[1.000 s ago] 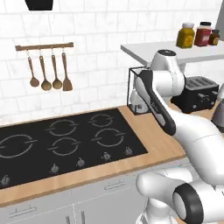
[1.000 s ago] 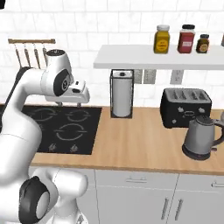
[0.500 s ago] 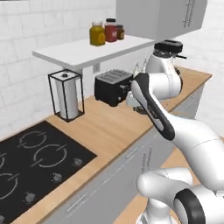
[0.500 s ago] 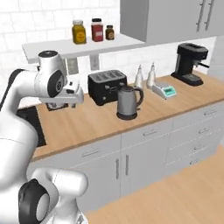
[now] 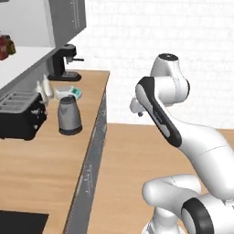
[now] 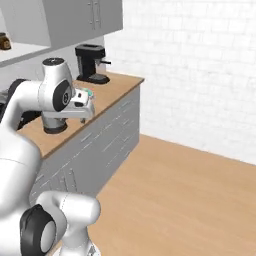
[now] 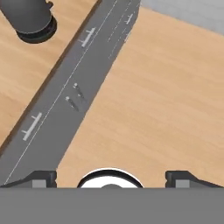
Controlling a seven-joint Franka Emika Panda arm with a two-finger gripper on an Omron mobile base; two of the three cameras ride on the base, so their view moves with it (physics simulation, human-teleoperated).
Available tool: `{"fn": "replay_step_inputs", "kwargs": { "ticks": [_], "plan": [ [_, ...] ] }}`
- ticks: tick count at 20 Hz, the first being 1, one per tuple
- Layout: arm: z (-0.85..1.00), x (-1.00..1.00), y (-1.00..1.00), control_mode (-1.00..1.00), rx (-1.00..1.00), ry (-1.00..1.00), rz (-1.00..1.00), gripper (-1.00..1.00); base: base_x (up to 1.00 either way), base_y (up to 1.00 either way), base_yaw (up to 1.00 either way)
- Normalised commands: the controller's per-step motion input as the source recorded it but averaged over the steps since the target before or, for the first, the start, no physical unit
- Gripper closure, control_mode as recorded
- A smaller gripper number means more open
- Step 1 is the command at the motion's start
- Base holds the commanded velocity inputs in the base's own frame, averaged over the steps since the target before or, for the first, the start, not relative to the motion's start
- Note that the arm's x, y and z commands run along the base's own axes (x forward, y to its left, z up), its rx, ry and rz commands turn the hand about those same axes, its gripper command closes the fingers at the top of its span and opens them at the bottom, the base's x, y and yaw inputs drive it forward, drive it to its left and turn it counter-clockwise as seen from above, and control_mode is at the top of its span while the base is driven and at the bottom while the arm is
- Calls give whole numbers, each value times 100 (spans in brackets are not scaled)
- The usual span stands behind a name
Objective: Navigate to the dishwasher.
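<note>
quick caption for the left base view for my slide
White arm beside a wooden counter holding a kettle, black toaster and coffee machine, facing open floor and a white brick wall.

The rendered scene is bright and evenly lit, with soft, diffuse light and no visible lamp or window as its source. The white brick wall (image 6: 200, 65) reads almost washed out in both base views, its brick lines faint. Shadows are weak, and the cabinet fronts (image 7: 65, 100) look a darker grey in the hand view than in the right base view. No glare or specular hotspots show on the wooden floor (image 6: 190, 200) or the counter (image 5: 41, 164). All pictures are slightly soft and low in detail, with blurred edges on small handles. Straight lines stay straight toward the frame edges.
</note>
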Motion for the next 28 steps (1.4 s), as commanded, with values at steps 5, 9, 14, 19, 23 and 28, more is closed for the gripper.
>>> {"fn": "replay_step_inputs", "kwargs": {
  "ticks": [5,9,14,19,23,28],
  "plan": [
    [0,0,0,100,0,0,0,-100,0,-1,-93],
    [0,0,0,100,0,0,0,-100,0,-2,-89],
    [0,0,0,100,0,0,0,-100,0,-5,-84],
    [0,0,0,100,0,0,0,-100,0,-38,-70],
    [0,0,0,100,0,0,0,-100,0,-53,-70],
    [0,0,0,100,0,0,0,-100,0,-64,-69]
  ]
}}
